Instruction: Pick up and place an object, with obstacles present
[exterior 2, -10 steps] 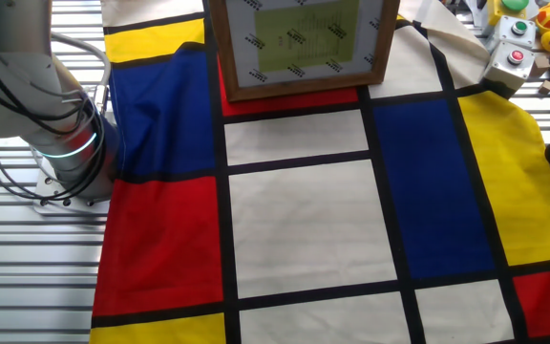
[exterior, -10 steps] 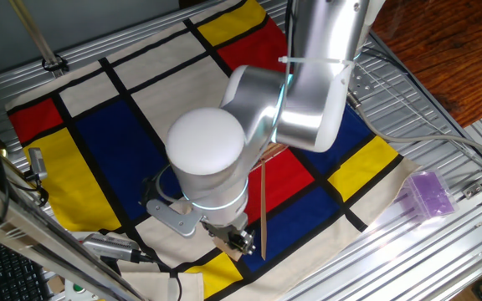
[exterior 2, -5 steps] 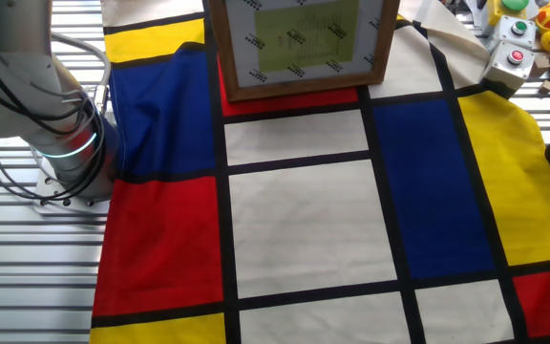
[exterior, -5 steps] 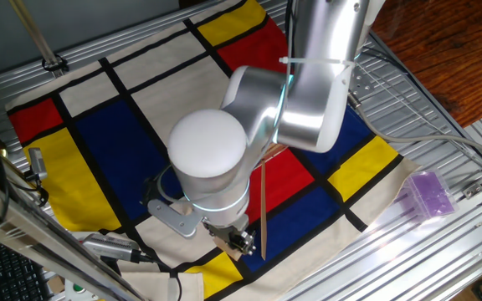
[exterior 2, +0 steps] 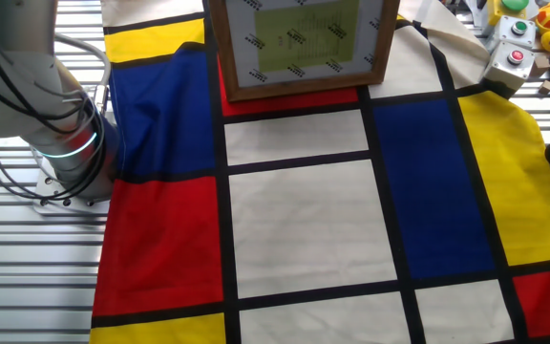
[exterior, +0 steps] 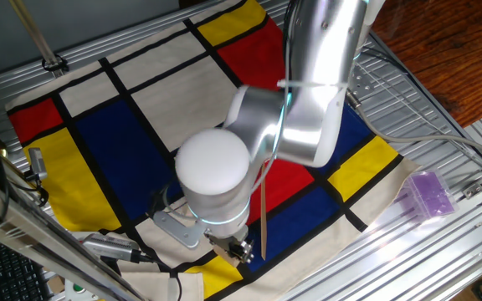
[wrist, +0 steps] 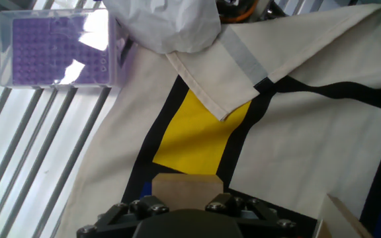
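In the hand view the small pale tan wooden block (wrist: 184,187) sits between my jaws at the bottom edge, held above the cloth's yellow patch. In one fixed view my gripper (exterior: 239,249) hangs low under the arm's white wrist, near the cloth's front edge. The wood-framed picture (exterior: 263,211), seen edge-on, stands just right of it over the red and blue squares. A corner of the picture frame (wrist: 340,216) shows at the bottom right of the hand view. The other fixed view shows only the arm's base (exterior 2: 65,143), not the gripper.
A purple translucent box (exterior: 429,194) lies on the metal slats at the right, also in the hand view (wrist: 57,49). The cloth's folded corner (wrist: 213,82) and white crumpled material (wrist: 164,23) lie ahead. In the other fixed view the wood-framed picture (exterior 2: 299,43) stands at the cloth's far side.
The arm's wrist and gripper have moved slightly down and toward the cloth's front edge. The framed picture, the purple box and the cloth have not moved.
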`<state>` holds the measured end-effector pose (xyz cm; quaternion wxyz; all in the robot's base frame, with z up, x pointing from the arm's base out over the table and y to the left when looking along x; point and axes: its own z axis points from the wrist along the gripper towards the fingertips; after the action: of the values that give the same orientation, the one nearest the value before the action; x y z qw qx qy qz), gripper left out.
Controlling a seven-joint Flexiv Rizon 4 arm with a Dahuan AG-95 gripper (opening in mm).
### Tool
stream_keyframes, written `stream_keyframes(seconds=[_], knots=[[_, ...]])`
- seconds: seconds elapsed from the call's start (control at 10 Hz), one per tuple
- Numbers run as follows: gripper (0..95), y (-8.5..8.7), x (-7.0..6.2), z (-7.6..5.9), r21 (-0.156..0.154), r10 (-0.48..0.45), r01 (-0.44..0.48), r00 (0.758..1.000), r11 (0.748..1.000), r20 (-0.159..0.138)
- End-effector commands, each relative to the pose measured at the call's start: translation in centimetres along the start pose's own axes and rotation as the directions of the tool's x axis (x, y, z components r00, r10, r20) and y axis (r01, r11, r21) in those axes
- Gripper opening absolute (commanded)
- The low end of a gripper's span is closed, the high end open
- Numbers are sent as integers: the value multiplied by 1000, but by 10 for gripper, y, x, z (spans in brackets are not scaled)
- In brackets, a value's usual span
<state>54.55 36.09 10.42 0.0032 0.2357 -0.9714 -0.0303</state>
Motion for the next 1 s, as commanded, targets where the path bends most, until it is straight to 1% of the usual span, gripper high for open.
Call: stream_keyframes(seconds=[0.1, 0.3, 0.4, 0.5, 0.6, 1.0], knots=[[0, -2, 1, 11, 9, -9, 8, 1000, 1000, 13], [0, -3, 1, 21, 11, -20, 19, 1000, 1000, 17], [0, -3, 2, 25, 15, -26, 26, 1000, 1000, 15], [0, -3, 2, 26, 16, -31, 31, 999, 999, 15], [190, -3, 2, 26, 20, -40, 40, 999, 999, 12], [190, -3, 2, 26, 23, -54, 53, 999, 998, 11]])
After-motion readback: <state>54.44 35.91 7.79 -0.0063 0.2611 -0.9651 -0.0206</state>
